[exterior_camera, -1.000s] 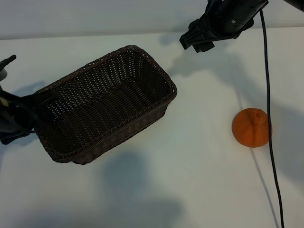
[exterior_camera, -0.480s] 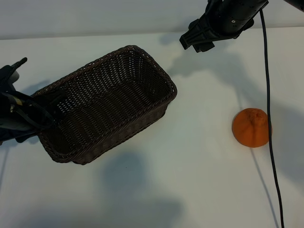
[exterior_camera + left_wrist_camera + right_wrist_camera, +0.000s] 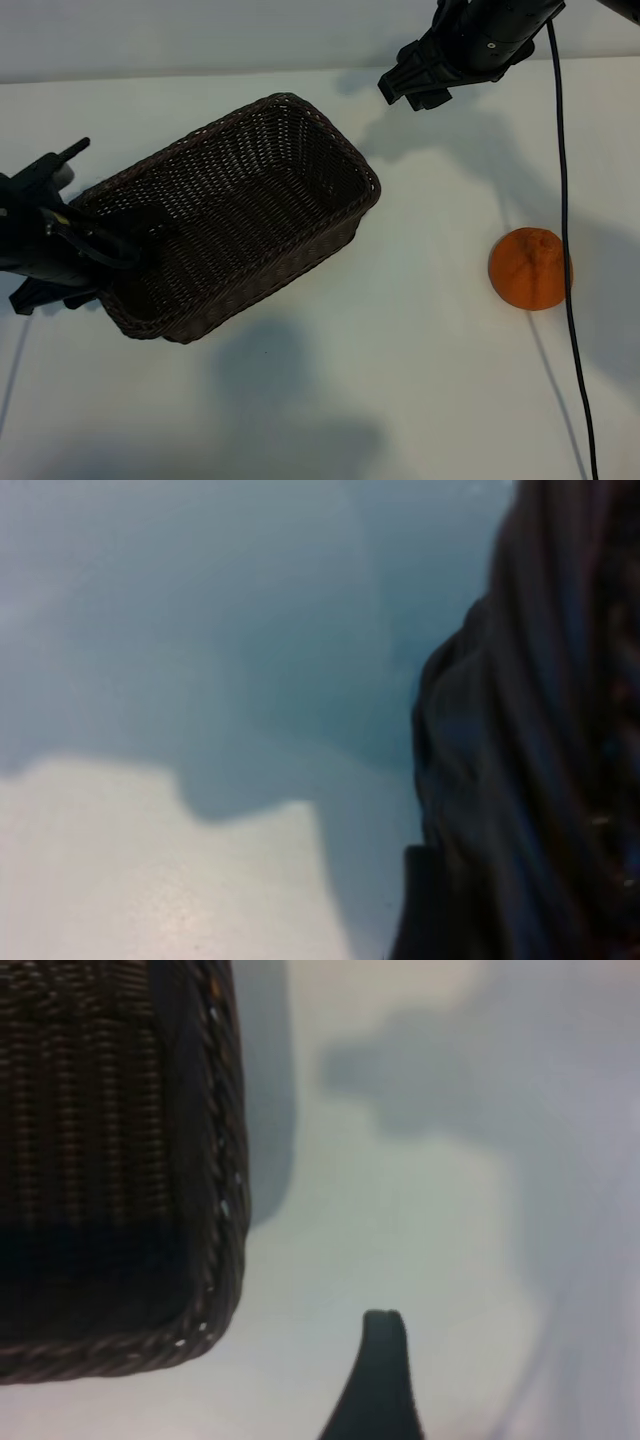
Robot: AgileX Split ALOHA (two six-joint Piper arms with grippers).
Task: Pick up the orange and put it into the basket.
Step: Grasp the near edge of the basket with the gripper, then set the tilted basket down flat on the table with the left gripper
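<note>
The orange (image 3: 529, 268) sits alone on the counter (image 3: 400, 380); the left pincer (image 3: 105, 250) is starting to close on the basket (image 3: 240, 215) rim, the right pincer (image 3: 415, 85) hangs released.

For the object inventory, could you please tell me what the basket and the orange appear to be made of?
The basket: dark brown woven wicker, matte, with visible strands and a braided rim; natural or synthetic fibre cannot be told. The orange: looks like fruit peel, matte with a puckered end; whether it is real or a replica cannot be told.
</note>
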